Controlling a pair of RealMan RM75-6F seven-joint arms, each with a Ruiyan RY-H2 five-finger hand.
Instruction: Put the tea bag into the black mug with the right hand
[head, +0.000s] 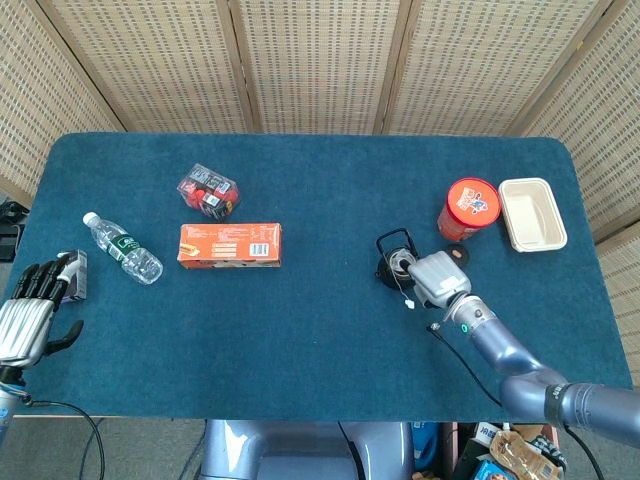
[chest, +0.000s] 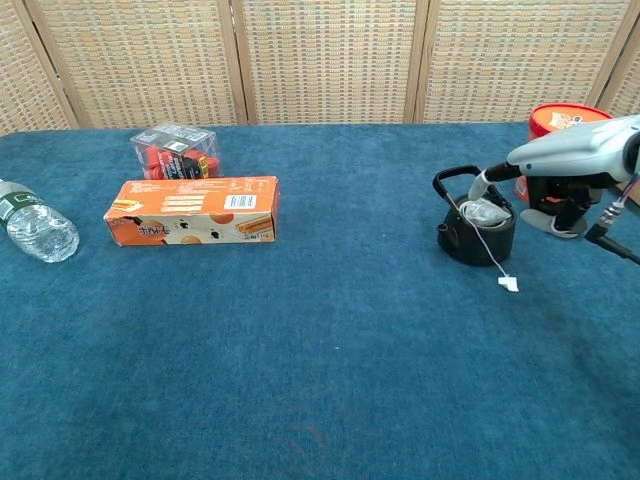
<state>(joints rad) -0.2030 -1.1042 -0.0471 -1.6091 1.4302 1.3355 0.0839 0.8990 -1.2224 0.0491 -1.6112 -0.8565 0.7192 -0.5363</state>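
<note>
Head view: we see the black mug (head: 396, 266) standing upright on the blue table (head: 320, 340), right of centre, its handle loop pointing to the far left. The tea bag (head: 402, 263) sits inside it as a pale lump, and its string runs out over the near rim towards the near side, ending in a small white tag (head: 409, 303) on the cloth just beside the mug. The right hand (head: 433, 277) lies just right of the mug, back upward, its fingers reaching toward the rim; from here we cannot tell how they are set. Far right of it stand an orange-lidded canister (head: 467, 208) and a cream tray (head: 532, 213), with a small dark disc (head: 458, 256) between canister and hand. On the left half we see an orange box (head: 230, 244), a clear pack of red items (head: 208, 191) and a water bottle (head: 122, 248) lying on its side. The left hand (head: 27, 315) hovers at the near left edge, fingers curled in on nothing, beside a small grey box (head: 76, 276).

Chest view: we see the mug (chest: 476, 233) with the bag (chest: 485, 211) bulging at its mouth. The string slants down to the right, its long axis running from the rim to the tag (chest: 510, 284) on the cloth. The right hand (chest: 560, 185) hovers to the right, one fingertip at the rim, the other fingers mostly closed and holding nothing. The left hand does not show here.
</note>
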